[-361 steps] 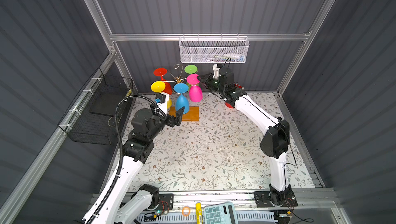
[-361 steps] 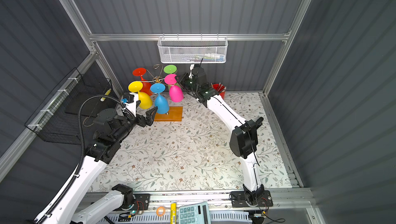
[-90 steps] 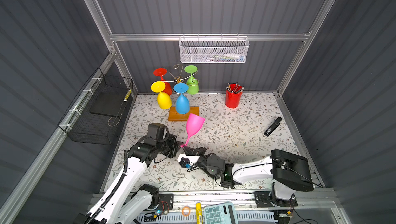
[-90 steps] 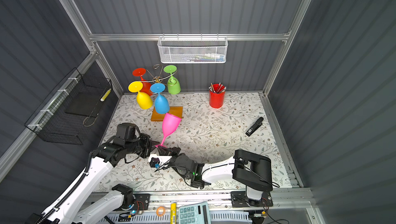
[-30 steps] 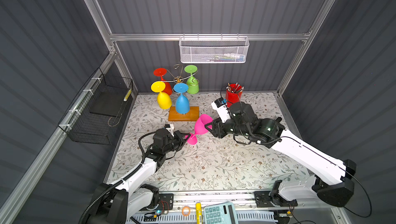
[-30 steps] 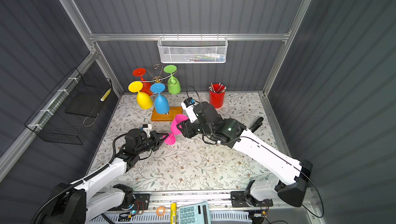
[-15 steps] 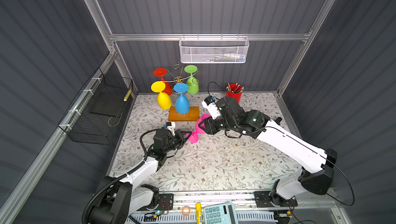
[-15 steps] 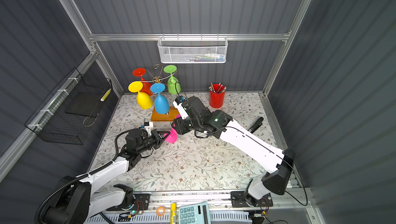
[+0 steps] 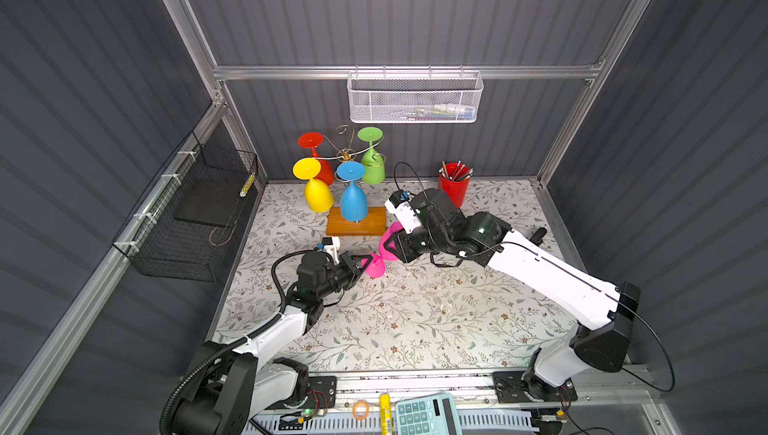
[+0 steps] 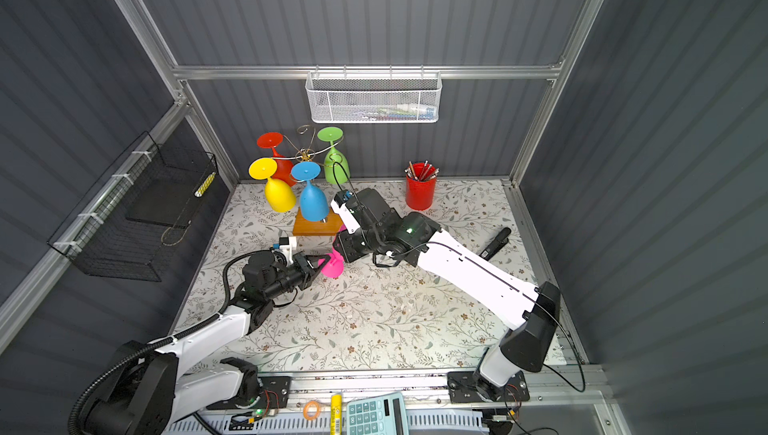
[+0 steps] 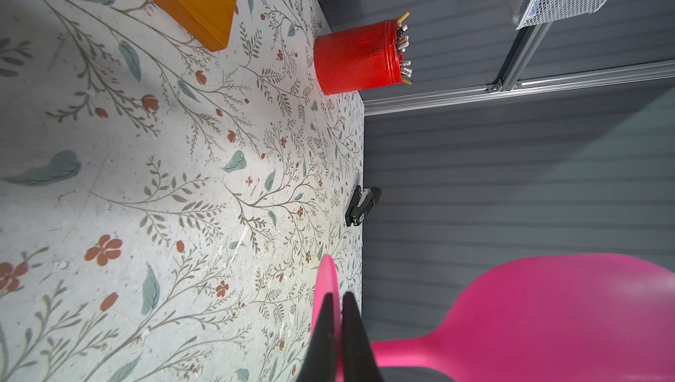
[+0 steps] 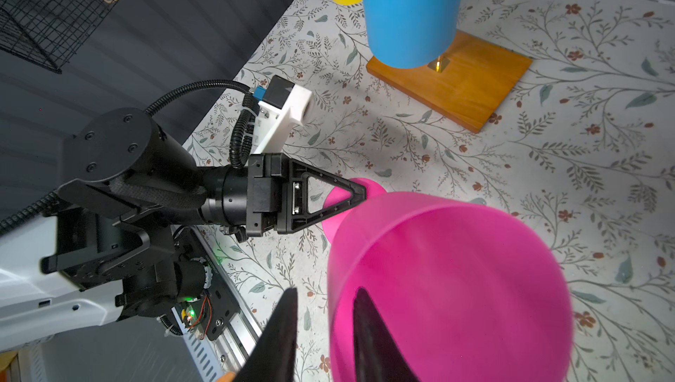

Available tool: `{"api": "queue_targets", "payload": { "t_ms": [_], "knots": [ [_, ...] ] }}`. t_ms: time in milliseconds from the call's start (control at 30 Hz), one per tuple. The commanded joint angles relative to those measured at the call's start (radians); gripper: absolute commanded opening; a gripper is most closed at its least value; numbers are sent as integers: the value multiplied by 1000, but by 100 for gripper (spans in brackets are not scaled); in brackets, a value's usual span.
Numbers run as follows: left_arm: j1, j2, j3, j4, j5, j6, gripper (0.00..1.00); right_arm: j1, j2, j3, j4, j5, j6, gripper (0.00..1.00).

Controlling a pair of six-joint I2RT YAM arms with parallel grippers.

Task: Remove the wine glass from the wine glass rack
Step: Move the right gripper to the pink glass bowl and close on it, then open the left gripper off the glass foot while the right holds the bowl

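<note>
Now that the right gripper (image 12: 323,325) has swung in, jaws narrowing astride the bowl rim with a gap left, the pink wine glass (image 12: 456,270) sits clear of the wine glass rack (image 9: 347,154), over the table's (image 9: 415,320) back-left part. The left gripper (image 12: 359,194) is clamped on its foot. Handover looks pending.

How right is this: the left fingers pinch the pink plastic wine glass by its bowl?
Not quite: the left fingers pinch the pink plastic wine glass by its flat round foot, not its bowl; the left wrist view shows it.
</note>
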Motion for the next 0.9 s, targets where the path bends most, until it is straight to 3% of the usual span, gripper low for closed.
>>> {"api": "queue_targets", "payload": {
  "t_ms": [0,367,467,500,700,867],
  "knots": [
    [2,-8,-18,38,6,3,0,-3,-3,-1,43,-26,2,24],
    [2,-66,-3,-22,-7,18,0,-3,2,-30,98,-14,24,1],
    [2,-76,0,-42,-7,28,6,-4,-8,-29,80,21,14,0],
    [2,-78,1,-47,-8,31,11,-6,-10,-26,70,26,9,0],
    [2,-118,16,-111,-12,73,76,-66,-57,-59,-1,85,-26,0],
    [2,-182,57,-237,-18,147,94,-143,-108,-111,-50,180,-63,0]
  ]
}}
